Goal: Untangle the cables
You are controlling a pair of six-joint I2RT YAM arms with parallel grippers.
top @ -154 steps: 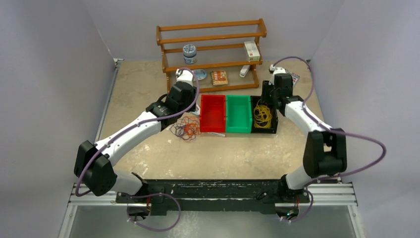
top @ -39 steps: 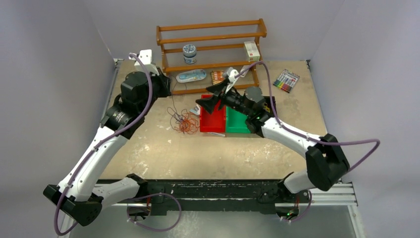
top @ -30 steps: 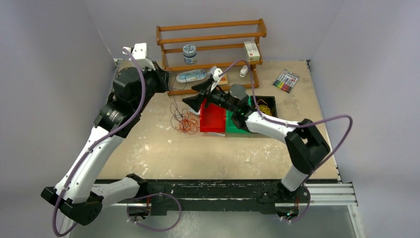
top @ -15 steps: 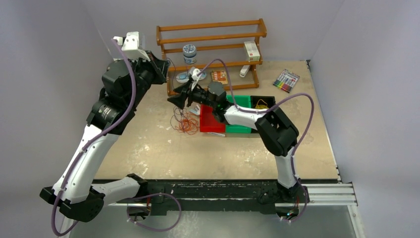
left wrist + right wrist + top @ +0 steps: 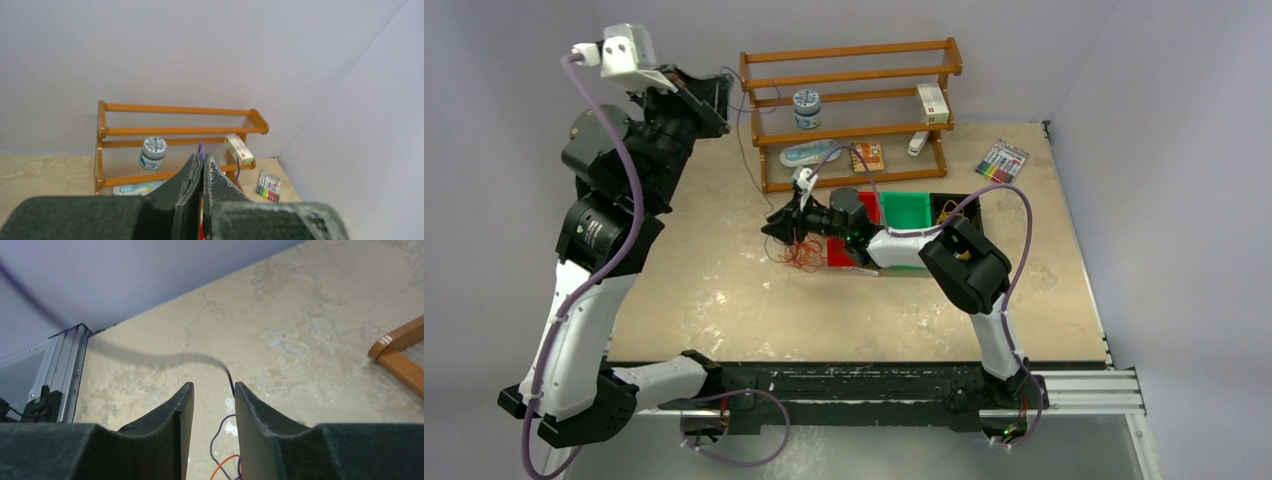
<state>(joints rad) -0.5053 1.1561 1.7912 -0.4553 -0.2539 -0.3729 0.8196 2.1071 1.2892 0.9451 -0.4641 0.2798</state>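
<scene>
The cables (image 5: 800,254) lie as a small orange-red and dark tangle on the table, left of the red bin (image 5: 838,256). One thin purple strand (image 5: 746,152) rises from the tangle to my left gripper (image 5: 722,92), which is held high near the shelf's left end. In the left wrist view that gripper (image 5: 202,159) is shut on the purple strand (image 5: 201,148). My right gripper (image 5: 775,228) hangs low at the tangle's far-left edge. Its jaws stand apart in the right wrist view (image 5: 212,390), with the purple strand (image 5: 230,382) running up between them close to the right finger, and an orange loop (image 5: 224,468) below.
A wooden shelf (image 5: 849,132) at the back holds a jar (image 5: 807,108) and a small box (image 5: 932,102). A green bin (image 5: 906,208) and a black bin with yellow cables (image 5: 952,212) stand right of the red one. A marker pack (image 5: 1003,161) lies at far right.
My left arm has risen up and to the left, drawing the purple strand out of the tangle. My right arm has swung left from the bins down to the tangle, its jaws narrowing.
</scene>
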